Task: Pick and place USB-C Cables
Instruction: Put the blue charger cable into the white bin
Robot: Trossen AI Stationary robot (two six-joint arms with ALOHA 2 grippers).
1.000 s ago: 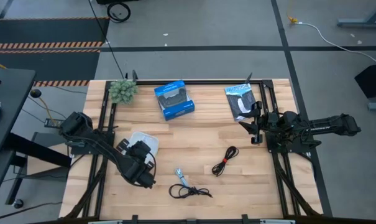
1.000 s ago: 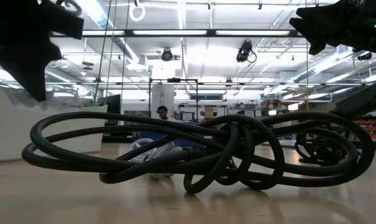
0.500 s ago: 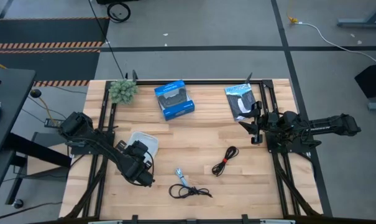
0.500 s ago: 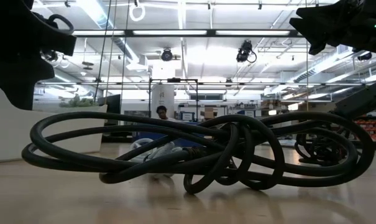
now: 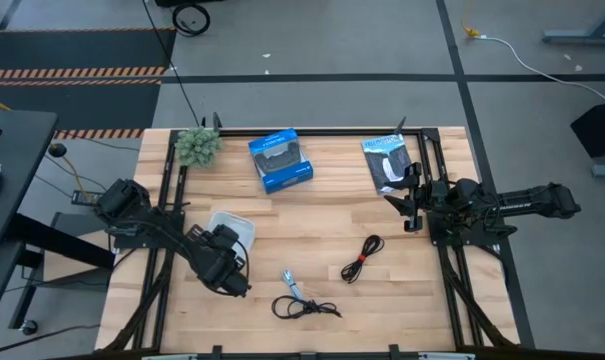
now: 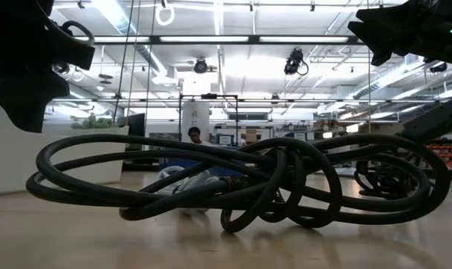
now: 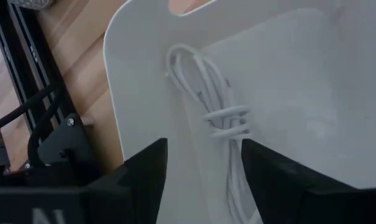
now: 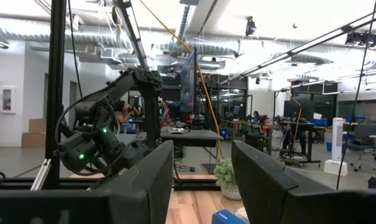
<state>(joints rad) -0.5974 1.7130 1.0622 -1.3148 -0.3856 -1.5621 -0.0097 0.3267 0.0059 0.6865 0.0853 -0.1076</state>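
Step in hand: we judge the first placement done; the white USB-C cable (image 7: 220, 118) lies coiled inside the white tray (image 5: 237, 222), with nothing between the fingers.
Left gripper (image 5: 225, 272): we find it above the inside of the white tray, over the white cable, jaws apart and empty, the tray and white cable showing between them in the left wrist view.
Right gripper (image 5: 410, 203): we list it waiting at the right side near the black-and-white packet (image 5: 386, 160); its jaws stand apart, holding nothing.
Cables left: black cable with red tie (image 5: 361, 258) at centre-right; black cable with silvery plug (image 5: 300, 301) near the front edge, both loose on the wood.
Next move, our judgement: the left gripper swings to the silvery-plug cable, the nearer one, descends over the coil and closes on several strands at once.
Other stock: blue box (image 5: 280, 160); small green plant (image 5: 196, 145).
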